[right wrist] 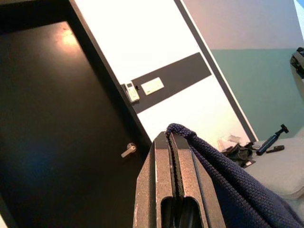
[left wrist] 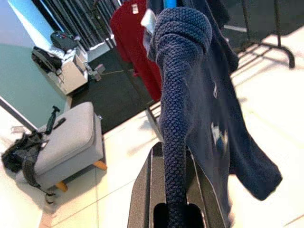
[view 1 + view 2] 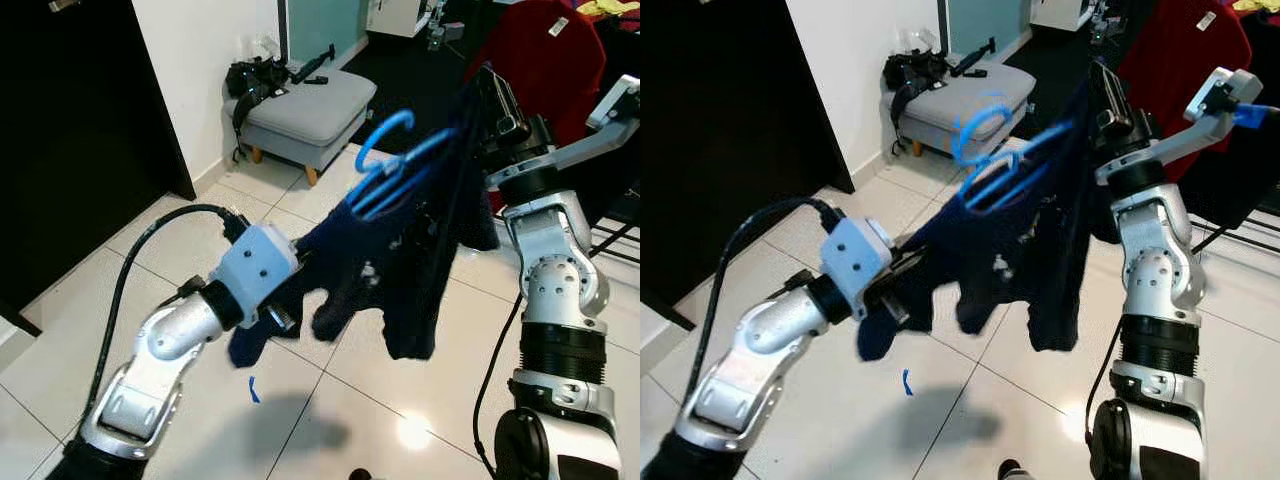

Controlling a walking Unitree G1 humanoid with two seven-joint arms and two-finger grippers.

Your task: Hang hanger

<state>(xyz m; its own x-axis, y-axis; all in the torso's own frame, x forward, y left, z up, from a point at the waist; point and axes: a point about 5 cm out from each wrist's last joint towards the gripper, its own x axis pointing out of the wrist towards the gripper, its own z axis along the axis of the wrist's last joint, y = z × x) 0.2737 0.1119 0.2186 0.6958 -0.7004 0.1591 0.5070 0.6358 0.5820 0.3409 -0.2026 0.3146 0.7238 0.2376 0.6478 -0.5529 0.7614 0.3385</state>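
A navy knit sweater (image 3: 400,270) hangs on a blue plastic hanger (image 3: 385,140), held in the air between my two arms. The hanger's hook points up and left, free of any rail. My left gripper (image 2: 173,190) is shut on a rolled sleeve of the sweater (image 2: 183,71); from the head its fingers (image 3: 895,292) are partly buried in the cloth. My right gripper (image 1: 173,161) is raised at the upper right and shut on the knit edge of the sweater (image 1: 228,190). Its black fingers (image 3: 495,95) show above the garment's shoulder.
A grey ottoman (image 3: 315,105) with a black bag (image 3: 255,75) stands by the white wall. A red garment (image 3: 545,55) hangs behind my right arm, over a black rack base (image 3: 615,235). A dark door (image 3: 70,130) is on the left. A blue scrap (image 3: 254,389) lies on the tiles.
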